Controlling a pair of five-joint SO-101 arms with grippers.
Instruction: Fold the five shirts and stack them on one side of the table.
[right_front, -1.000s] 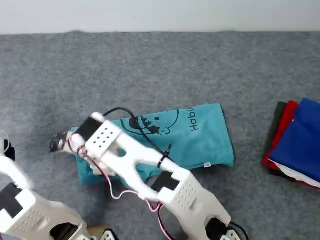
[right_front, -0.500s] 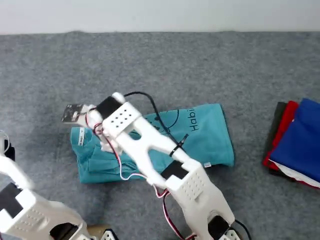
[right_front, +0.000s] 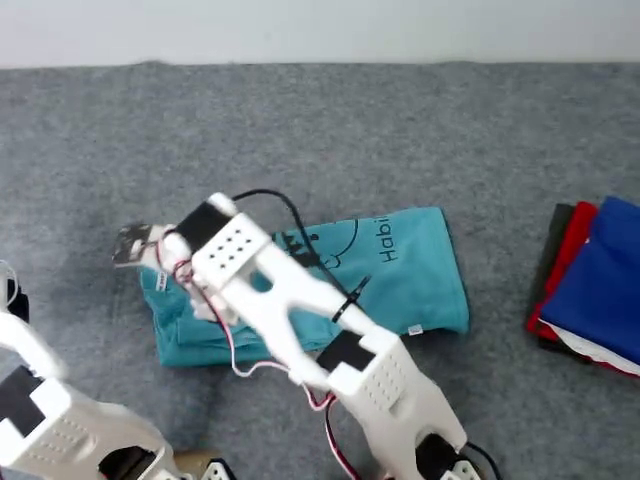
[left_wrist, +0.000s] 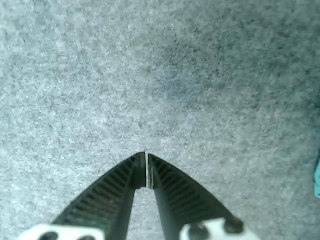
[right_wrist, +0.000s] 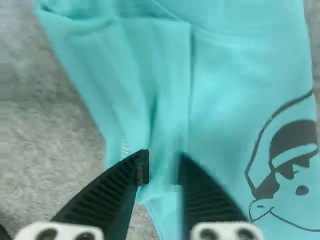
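A teal shirt (right_front: 400, 275) lies folded into a long rectangle on the grey worktop (right_front: 330, 140), left of centre, well apart from a stack (right_front: 590, 300) at the right edge. In that stack a blue shirt (right_front: 600, 280) lies on top, with a red one (right_front: 565, 250) and a dark one (right_front: 553, 235) showing beneath; the frame cuts the pile off.

The teal shirt bears a dark line drawing of a cartoon face (right_wrist: 280, 165) and a short run of dark lettering (right_front: 383, 240). A small white tag (right_front: 414, 330) sits at its near edge. The right arm crosses the shirt and hides part of the drawing.

The right pincer (right_wrist: 161, 172) hangs over the shirt's left end with its fingers parted and teal cloth showing between them. Whether they touch the cloth cannot be told. The left pincer (left_wrist: 146, 170) is clenched on nothing, tips together over bare worktop.
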